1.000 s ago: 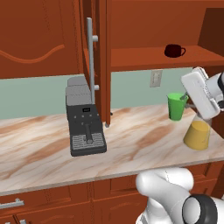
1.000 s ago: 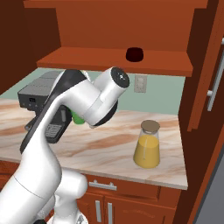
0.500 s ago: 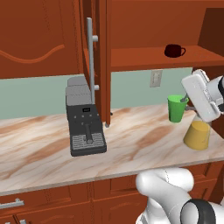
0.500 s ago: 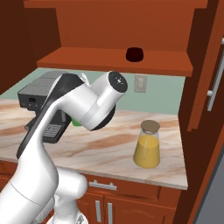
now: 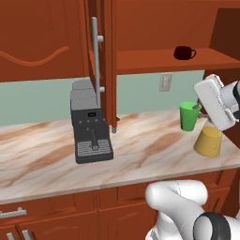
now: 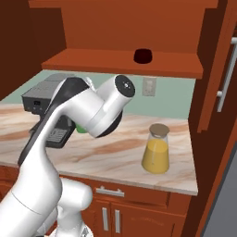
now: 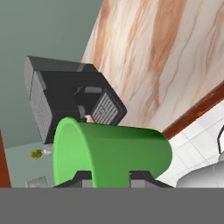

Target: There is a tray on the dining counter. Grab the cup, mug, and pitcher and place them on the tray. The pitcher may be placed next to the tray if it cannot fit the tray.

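My gripper (image 7: 111, 179) is shut on the bright green cup (image 7: 113, 152), with its fingertips (image 7: 83, 176) pressed on the wall near the rim. From the left base view the cup (image 5: 189, 116) stands upright over the right part of the marbled kitchen counter (image 5: 140, 140), and the gripper (image 5: 199, 109) holds it from the right. A sliver of the cup (image 6: 81, 127) peeks out behind my arm. The pitcher (image 5: 208, 140) (image 6: 156, 149) of orange liquid stands just right of the cup. On the open shelf above sits the dark red mug (image 5: 184, 53) (image 6: 142, 56). The tray and the dining counter are out of view.
A black coffee machine (image 5: 90, 124) (image 7: 72, 98) stands on the counter to the left. An open cabinet door with a long metal handle (image 5: 96, 56) hangs beside it. A wall socket (image 5: 164, 83) is behind the cup. Another cabinet door (image 6: 217, 74) juts out at the right.
My arm has shifted only slightly, with the cup still in the gripper. The pitcher, the mug and the coffee machine have not moved.
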Controlling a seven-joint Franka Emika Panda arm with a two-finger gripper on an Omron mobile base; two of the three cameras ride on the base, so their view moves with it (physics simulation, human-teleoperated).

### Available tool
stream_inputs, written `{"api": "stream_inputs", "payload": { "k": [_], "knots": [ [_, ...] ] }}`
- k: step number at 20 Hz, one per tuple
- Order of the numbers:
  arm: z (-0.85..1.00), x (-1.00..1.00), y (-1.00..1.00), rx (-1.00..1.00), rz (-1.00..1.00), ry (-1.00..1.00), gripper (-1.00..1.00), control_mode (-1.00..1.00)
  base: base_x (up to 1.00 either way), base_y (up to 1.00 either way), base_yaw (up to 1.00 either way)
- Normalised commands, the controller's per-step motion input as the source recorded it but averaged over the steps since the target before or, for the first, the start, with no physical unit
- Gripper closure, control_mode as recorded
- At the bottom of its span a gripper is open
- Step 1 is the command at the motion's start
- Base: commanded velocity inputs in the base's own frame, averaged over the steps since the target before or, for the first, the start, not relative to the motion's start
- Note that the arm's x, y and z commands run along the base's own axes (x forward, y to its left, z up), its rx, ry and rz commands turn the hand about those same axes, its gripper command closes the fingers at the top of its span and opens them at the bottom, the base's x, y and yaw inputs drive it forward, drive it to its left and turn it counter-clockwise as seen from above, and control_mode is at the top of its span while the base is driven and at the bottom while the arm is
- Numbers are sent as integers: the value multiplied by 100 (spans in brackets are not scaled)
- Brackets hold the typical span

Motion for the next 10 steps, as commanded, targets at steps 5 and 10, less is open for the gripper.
{"api": "stream_inputs", "payload": {
  "k": [5,10],
  "knots": [
    [0,0,0,0,0,0,100,100,-91,0,2],
    [0,0,0,0,0,0,100,100,-96,0,-1]
  ]
}}
